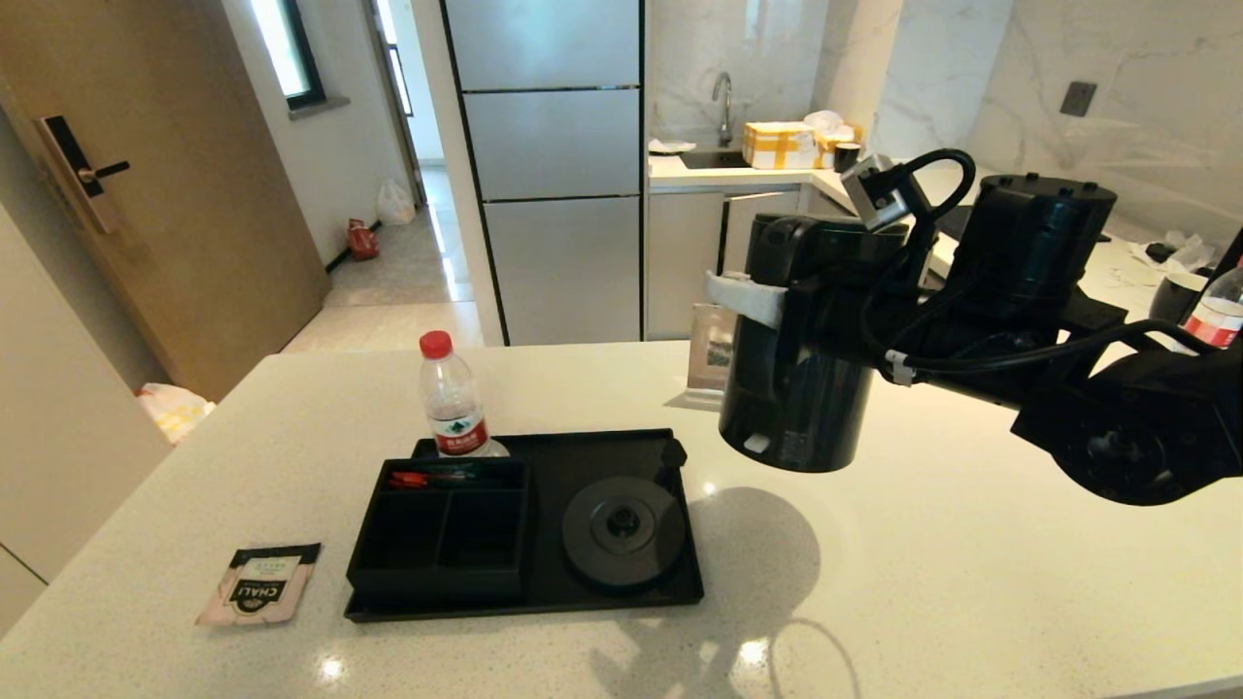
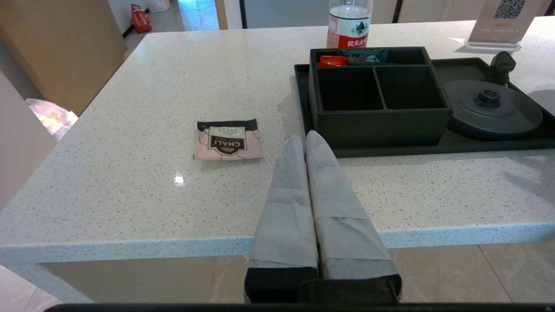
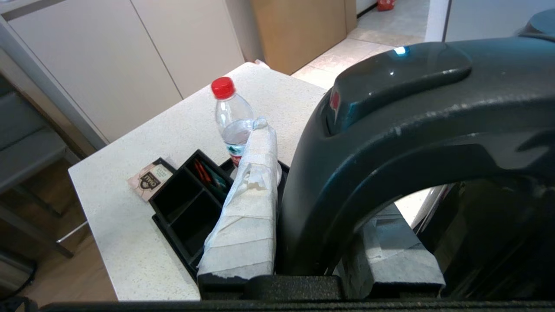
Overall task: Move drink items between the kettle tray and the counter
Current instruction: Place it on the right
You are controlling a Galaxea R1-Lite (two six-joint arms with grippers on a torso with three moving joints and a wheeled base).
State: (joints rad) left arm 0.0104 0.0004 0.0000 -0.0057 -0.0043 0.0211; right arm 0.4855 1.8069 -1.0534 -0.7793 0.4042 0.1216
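Note:
The tall black kettle [image 1: 796,388] hangs in the air above the counter [image 1: 971,602], just right of the black kettle tray [image 1: 544,607]. My right gripper [image 1: 777,291] is shut on its loop handle [image 3: 390,130], one taped finger on each side. The round kettle base [image 1: 621,529] on the tray is bare. The CHALI tea sachet [image 1: 260,582] lies flat on the counter left of the tray. My left gripper [image 2: 305,136] is shut and empty, hovering over the counter's near edge between the sachet [image 2: 227,140] and the compartment box [image 2: 381,128].
A clear red-capped water bottle [image 1: 452,398] stands at the tray's back left corner. Red and green packets [image 1: 427,478] fill the box's back compartment. A small sign stand [image 1: 711,359] sits behind the kettle. Another bottle [image 1: 1219,311] stands far right.

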